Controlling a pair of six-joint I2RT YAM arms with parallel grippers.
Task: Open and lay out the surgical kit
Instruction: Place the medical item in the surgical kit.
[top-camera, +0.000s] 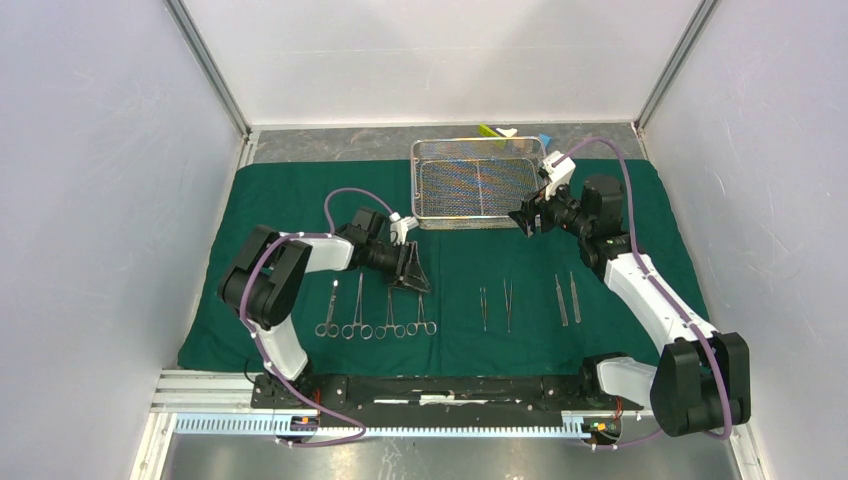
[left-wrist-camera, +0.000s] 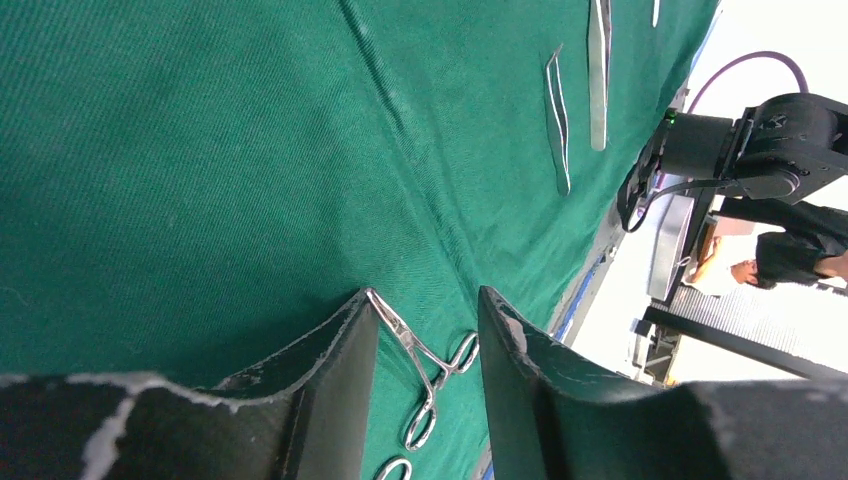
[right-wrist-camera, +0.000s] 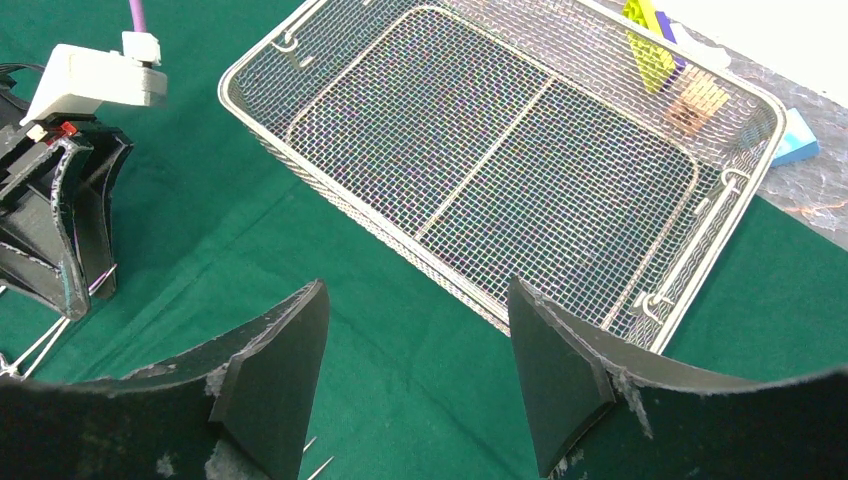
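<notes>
The dark green cloth (top-camera: 300, 200) lies spread flat. At its back stands the silver wire-mesh tray (top-camera: 478, 180) (right-wrist-camera: 520, 150), with nothing in it. Several ring-handled clamps (top-camera: 375, 318) lie in a row at the front left, and several tweezers (top-camera: 530, 302) (left-wrist-camera: 558, 120) to their right. My left gripper (top-camera: 410, 280) (left-wrist-camera: 425, 295) is open just above the rightmost clamp (left-wrist-camera: 432, 365). That clamp rests on the cloth between the fingers, its tip against one finger (left-wrist-camera: 340, 360). My right gripper (top-camera: 527, 220) (right-wrist-camera: 418, 285) is open over bare cloth by the tray's front right corner, holding nothing.
Small yellow-green (right-wrist-camera: 645, 40), brown (right-wrist-camera: 695, 100) and blue (right-wrist-camera: 795, 140) blocks lie behind the tray, off the cloth. White walls close in the left, back and right sides. The arm bases stand on a rail (top-camera: 440, 390) at the near edge.
</notes>
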